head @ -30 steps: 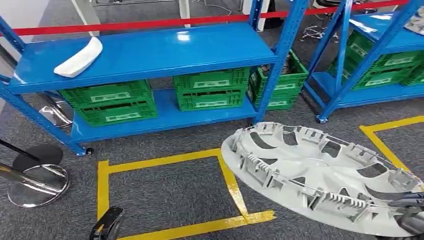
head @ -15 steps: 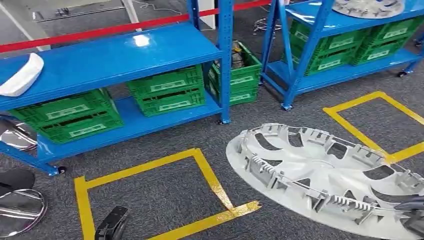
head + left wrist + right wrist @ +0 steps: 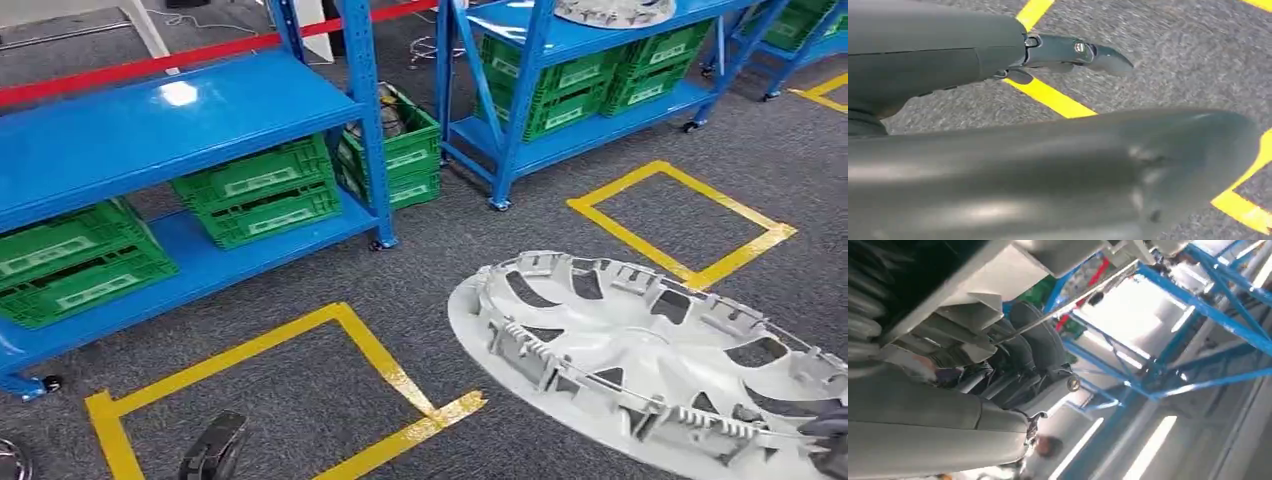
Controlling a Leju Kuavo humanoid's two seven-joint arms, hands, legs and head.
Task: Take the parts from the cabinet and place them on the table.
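A large white wheel cover (image 3: 620, 350), inner side up, hangs tilted over the grey carpet at the lower right of the head view. My right hand (image 3: 830, 438) grips its near edge at the picture's corner. In the right wrist view the dark fingers (image 3: 1023, 365) curl around the cover's rim (image 3: 998, 275). My left hand (image 3: 213, 450) hangs low at the bottom left, holding nothing. In the left wrist view its fingers (image 3: 1073, 50) stretch out straight over the floor. A second wheel cover (image 3: 612, 10) lies on top of the far blue rack.
A blue rack (image 3: 170, 115) with green crates (image 3: 260, 190) stands at the left. A second blue rack (image 3: 560, 45) with crates is at the back right, and one more crate (image 3: 400, 150) sits between them. Yellow tape squares (image 3: 370, 350) (image 3: 680, 215) mark the carpet.
The whole view has swung to the right: the racks slide left and the white part on the left shelf has left the picture. The wheel cover stays in my right hand.
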